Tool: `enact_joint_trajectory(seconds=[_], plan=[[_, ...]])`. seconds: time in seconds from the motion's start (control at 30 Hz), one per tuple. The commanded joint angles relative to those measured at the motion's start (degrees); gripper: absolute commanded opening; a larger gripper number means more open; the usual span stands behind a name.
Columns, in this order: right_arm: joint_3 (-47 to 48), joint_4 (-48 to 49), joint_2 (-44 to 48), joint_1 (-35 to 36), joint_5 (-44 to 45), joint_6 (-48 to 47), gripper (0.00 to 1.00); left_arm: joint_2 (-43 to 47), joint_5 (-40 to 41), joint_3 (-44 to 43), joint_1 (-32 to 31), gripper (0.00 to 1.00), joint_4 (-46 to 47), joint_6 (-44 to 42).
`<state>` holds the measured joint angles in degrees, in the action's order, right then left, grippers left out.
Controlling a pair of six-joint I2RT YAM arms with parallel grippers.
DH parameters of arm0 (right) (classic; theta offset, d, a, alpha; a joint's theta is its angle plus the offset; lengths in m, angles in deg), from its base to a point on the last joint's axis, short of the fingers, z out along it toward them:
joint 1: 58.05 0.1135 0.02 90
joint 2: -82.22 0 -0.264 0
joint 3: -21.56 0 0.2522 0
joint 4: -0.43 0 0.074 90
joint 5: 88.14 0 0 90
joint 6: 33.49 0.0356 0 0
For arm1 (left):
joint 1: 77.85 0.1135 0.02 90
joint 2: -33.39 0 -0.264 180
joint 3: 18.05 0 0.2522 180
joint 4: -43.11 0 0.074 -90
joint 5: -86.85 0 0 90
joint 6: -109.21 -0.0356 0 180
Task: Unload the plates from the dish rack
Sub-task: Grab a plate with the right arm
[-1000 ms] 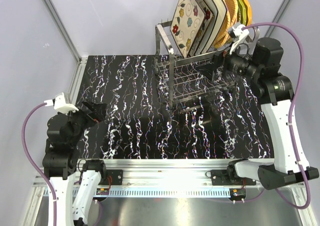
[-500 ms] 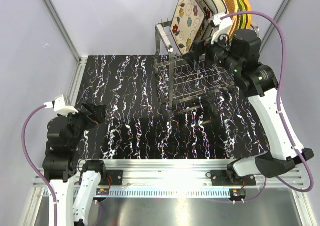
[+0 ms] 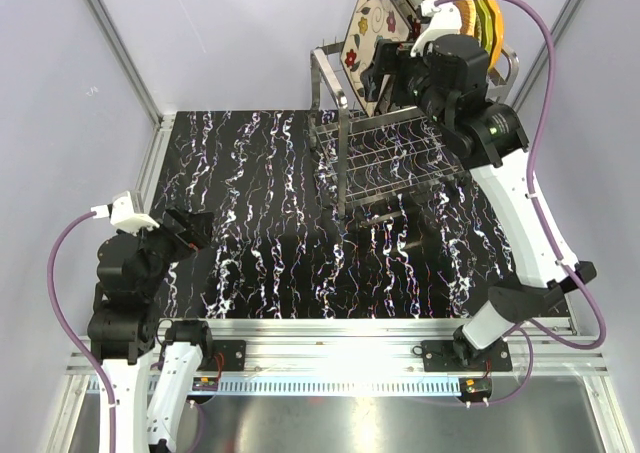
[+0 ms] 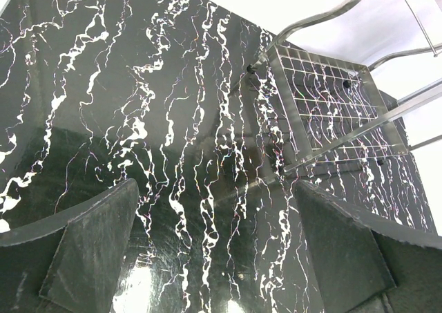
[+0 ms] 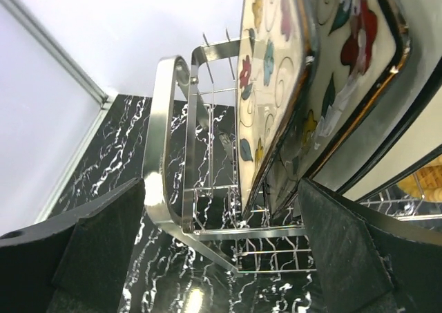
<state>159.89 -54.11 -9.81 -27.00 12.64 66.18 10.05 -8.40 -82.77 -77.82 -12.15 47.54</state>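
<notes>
My right gripper (image 5: 222, 195) stands wide open and empty, the flower-patterned plate (image 5: 268, 85) in the dish rack (image 5: 169, 154) just ahead between its jaws, seemingly untouched, while my left gripper (image 4: 215, 188) is also wide open and empty.

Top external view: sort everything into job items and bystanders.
Job: flower-patterned square cream plate, orange and green plates behind it, silver wire dish rack, open right gripper.
Bystanders: black white-veined tabletop, purple cables, idle left gripper.

Plates (image 3: 366, 30) stand upright in the dish rack (image 3: 385, 163).
</notes>
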Motion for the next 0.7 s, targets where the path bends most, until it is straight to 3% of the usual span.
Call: enact_joint_trajectory(seconds=[0.0, 0.33, 0.67], plan=[[5.1, -1.0, -1.2, 0.6, 4.9, 5.8, 1.0, 0.7, 0.5, 0.6, -0.3, 0.99, 1.5, -0.8], [13.1, -5.0, -7.4, 0.6, 7.0, 10.8, 0.88, 1.0, 0.1, 2.4, -0.3, 0.99, 2.7, -0.6], [14.0, -1.9, -10.6, 0.7, 15.2, 6.9, 0.71, 1.0, 0.3, 2.5, -0.3, 0.99, 2.6, -1.4]])
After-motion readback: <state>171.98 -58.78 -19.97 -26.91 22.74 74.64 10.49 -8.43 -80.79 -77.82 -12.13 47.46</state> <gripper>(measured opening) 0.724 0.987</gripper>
